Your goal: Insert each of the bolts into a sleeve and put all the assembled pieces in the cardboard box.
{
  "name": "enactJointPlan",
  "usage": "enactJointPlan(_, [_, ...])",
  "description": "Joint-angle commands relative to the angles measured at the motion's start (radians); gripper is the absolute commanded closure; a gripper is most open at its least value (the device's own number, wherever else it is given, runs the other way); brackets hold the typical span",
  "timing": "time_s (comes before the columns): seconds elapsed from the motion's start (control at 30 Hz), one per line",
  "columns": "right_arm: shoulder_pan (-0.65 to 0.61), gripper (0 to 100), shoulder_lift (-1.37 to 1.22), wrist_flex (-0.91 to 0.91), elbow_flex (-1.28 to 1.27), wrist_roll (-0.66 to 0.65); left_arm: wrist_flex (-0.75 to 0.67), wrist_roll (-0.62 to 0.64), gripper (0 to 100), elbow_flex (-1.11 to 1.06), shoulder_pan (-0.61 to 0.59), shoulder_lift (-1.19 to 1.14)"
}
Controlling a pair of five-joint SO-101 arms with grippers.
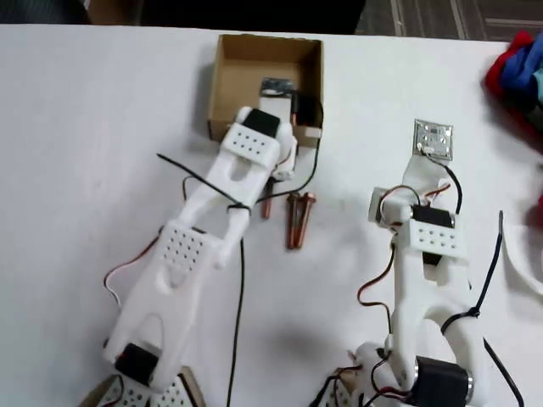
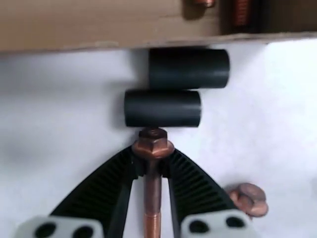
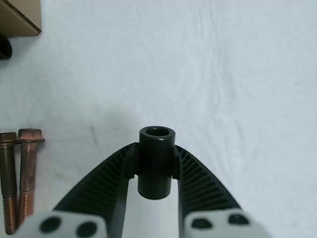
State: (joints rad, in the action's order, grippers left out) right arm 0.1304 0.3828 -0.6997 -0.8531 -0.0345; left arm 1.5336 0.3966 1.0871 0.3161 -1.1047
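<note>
A white table (image 1: 68,127) spreads under even, soft light. Beyond its far edge lies a grey floor (image 1: 441,15) crossed by pale lines. Red and blue fabric (image 1: 517,72) is heaped at the table's right edge.

Looks like a lab or office: white cloth-covered tabletop (image 1: 68,127), printed robot arms (image 1: 182,254), grey striped carpet floor (image 1: 441,15) at 1 o'clock.

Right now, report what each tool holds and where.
Left tool grips a bolt just under its head; right tool grips a sleeve around its middle.
</note>
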Motion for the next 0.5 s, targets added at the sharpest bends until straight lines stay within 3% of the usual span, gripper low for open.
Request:
enactJointPlan(0.0, [0.008, 97.8, 0.002, -0.004, 0.066, 0.008, 0.094, 0.002, 95, 0.114, 0.002, 0.011])
enactJointPlan(0.17, [0.010, 97.8, 0.002, -0.001, 0.066, 0.008, 0.242, 0.002, 98, 0.406, -0.003, 0.009])
enactJointPlan(0.3, [0.010, 97.8, 0.002, 0.001, 0.066, 0.008, 0.256, 0.002, 97, 0.598, -0.012, 0.015])
enactJointPlan(0.47, [0.012, 97.8, 0.002, 0.002, 0.066, 0.008, 0.256, 0.003, 97, 0.513, 0.023, 0.161])
